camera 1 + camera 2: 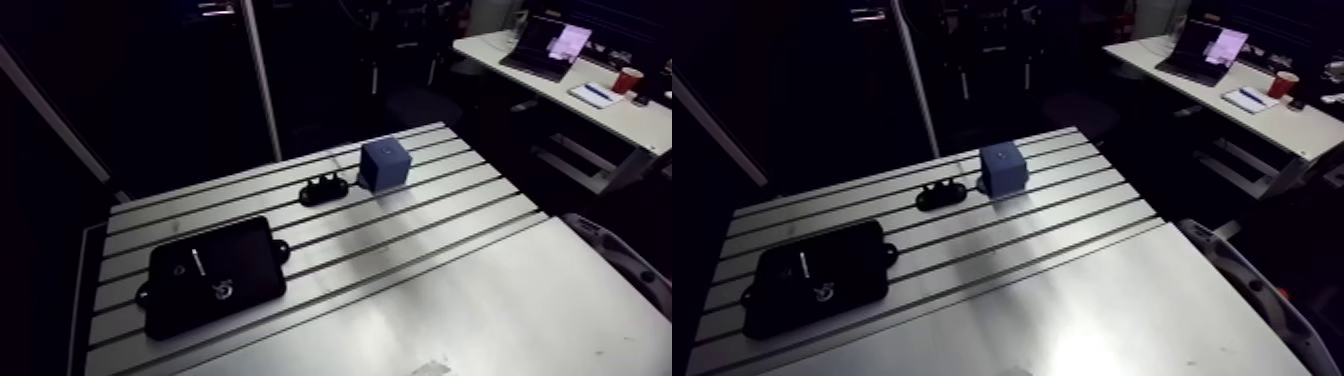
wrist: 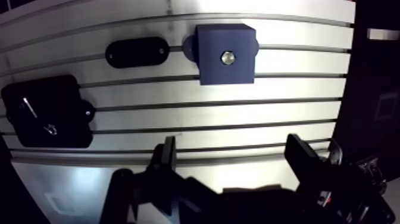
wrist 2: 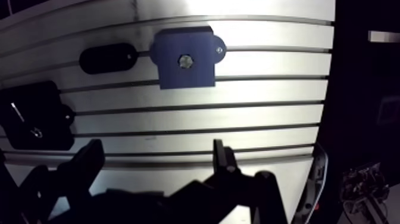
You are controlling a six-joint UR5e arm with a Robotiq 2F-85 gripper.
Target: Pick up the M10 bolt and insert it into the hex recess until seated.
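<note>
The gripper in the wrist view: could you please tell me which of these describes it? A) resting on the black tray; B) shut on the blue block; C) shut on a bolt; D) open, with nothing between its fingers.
D: the gripper has its fingers wide apart with only bare table between them, and the blue block lies ahead of it, untouched.

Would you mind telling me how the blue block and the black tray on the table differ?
The blue block is a raised cube; the black tray is flat and low. The block covers less area than the tray. The block shows one metal piece at its top's centre; the tray holds two small metal items. Both rest on the slotted table, apart from each other.
</note>
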